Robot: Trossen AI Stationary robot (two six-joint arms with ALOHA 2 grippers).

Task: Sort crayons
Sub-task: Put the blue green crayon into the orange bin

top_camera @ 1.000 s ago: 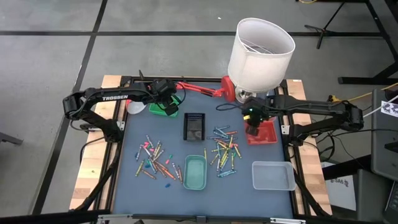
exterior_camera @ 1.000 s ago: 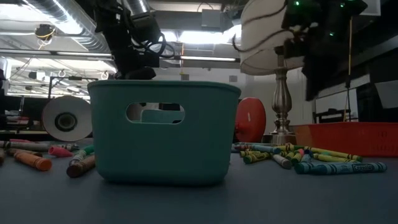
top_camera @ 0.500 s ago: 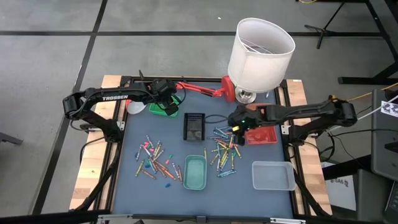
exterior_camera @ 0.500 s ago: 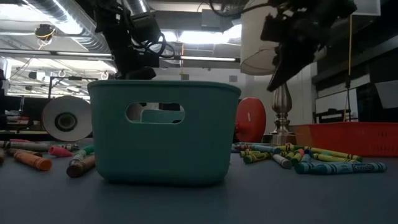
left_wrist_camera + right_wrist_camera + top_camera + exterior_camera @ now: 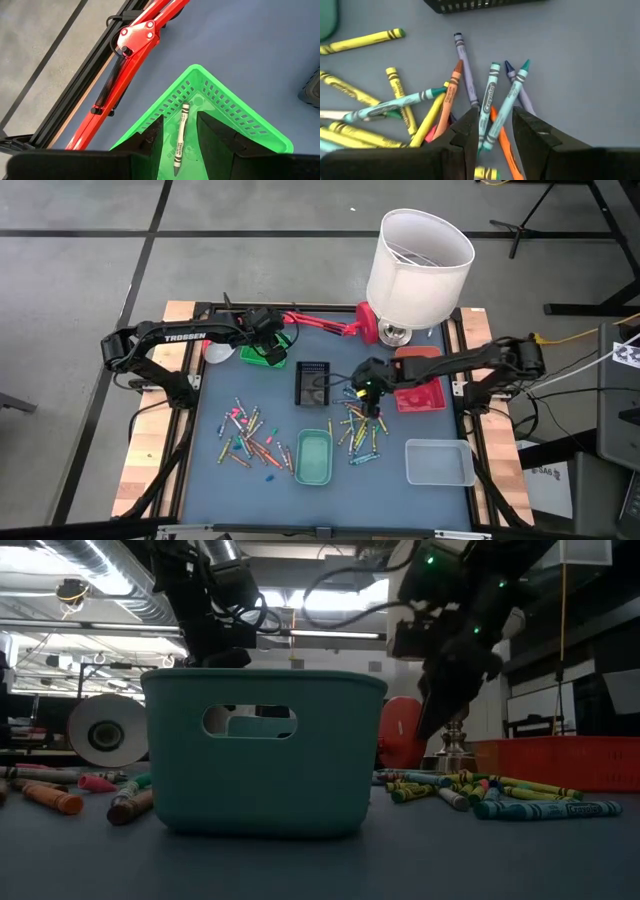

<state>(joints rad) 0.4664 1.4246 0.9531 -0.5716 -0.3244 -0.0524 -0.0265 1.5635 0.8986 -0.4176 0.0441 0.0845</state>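
Right end effector (image 5: 369, 402): fingers parted, nothing held; poised low over the crayon pile right of worktop centre, two teal crayons (image 5: 499, 102) seen between the fingers (image 5: 465, 131).
Left end effector (image 5: 272, 350): fingers apart, nothing gripped; hung above the green tray (image 5: 235, 120) near the far-left corner.
Sorted so far: one pale grey crayon (image 5: 180, 137) is seen lying in the green tray.
Left to sort: two loose crayon piles (image 5: 250, 435) between centre and near edge; the bulk of the task is judged undone.
Other trays: contents of teal tray (image 5: 313, 457), black tray (image 5: 313, 382), red tray (image 5: 424, 391), clear tray (image 5: 439, 462) not discernible.
Change: right arm swung from over the red tray to the pile within a second; left arm unmoved.
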